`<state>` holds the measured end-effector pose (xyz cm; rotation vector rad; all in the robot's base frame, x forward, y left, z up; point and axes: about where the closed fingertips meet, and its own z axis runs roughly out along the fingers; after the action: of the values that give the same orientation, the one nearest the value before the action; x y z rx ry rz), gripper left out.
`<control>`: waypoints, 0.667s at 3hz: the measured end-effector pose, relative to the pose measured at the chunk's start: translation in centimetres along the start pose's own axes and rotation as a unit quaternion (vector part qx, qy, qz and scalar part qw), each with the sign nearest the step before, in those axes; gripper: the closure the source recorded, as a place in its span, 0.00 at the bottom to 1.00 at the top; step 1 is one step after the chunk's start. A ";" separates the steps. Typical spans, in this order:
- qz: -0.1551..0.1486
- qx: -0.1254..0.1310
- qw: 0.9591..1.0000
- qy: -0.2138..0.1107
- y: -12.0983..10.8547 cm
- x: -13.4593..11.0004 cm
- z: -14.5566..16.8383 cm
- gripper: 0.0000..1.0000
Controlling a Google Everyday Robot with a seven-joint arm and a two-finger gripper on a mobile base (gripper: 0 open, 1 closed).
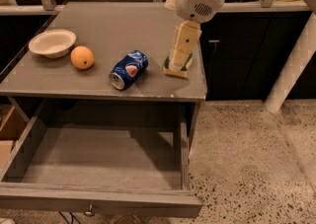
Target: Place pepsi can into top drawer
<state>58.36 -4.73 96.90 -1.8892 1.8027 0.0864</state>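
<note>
The pepsi can (128, 69) lies on its side on the grey tabletop (113, 23), near the front edge, its silver end facing the front left. The top drawer (98, 199) stands pulled out below the tabletop, its grey interior empty, with a small knob (89, 212) on its front panel. My gripper (177, 60) hangs from the white arm at the right of the tabletop, pointing down just above a sponge. It is about a can's length to the right of the can and does not touch it.
A green and yellow sponge (174, 73) lies under the gripper near the table's right edge. An orange (82, 57) and a white bowl (52, 43) sit to the left of the can. A white post (291, 70) stands on the speckled floor at right.
</note>
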 end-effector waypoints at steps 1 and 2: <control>-0.009 0.000 1.000 -0.008 -0.1 -0.3 0.2 0.00; -0.019 0.002 1.000 -0.017 -0.5 -0.6 0.4 0.00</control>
<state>58.95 -4.01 96.94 -1.9078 1.7420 0.0991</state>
